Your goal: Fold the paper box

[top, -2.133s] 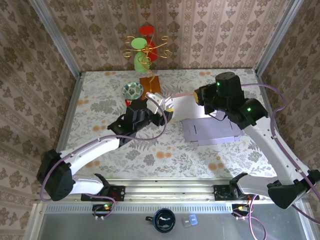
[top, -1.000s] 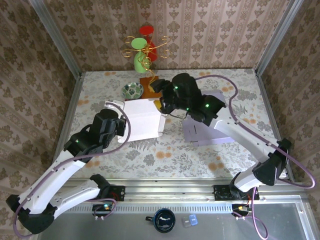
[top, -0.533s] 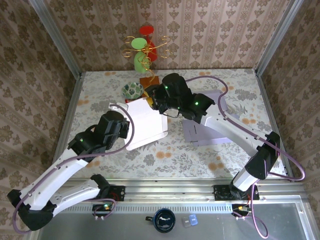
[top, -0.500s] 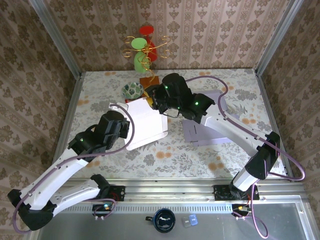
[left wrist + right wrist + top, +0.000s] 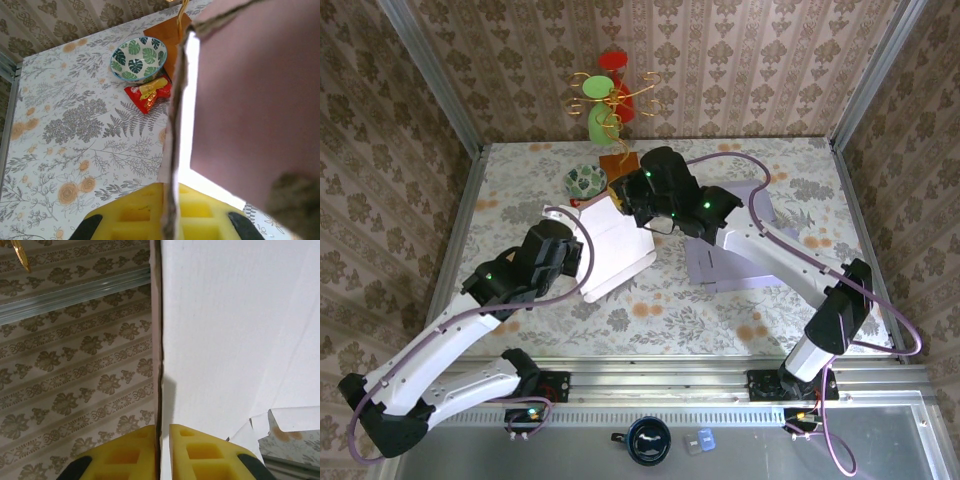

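Note:
The paper box is a flat white sheet held up off the table, tilted, between both arms. My left gripper is shut on its left edge; in the left wrist view the thin edge runs down between the yellow pads, with a mauve-looking panel to the right. My right gripper is closing on the top right edge. In the right wrist view the white panel stands upright, its edge loose between the yellow pads.
A lavender flat sheet lies on the table to the right of the box. A leaf-pattern bowl, a red snack packet and a green and red ornament on a wooden base stand at the back.
The right arm swung left with the box and the left gripper closed on its left edge. Over the last half second the sheet tilted further, its lower corner dropping.

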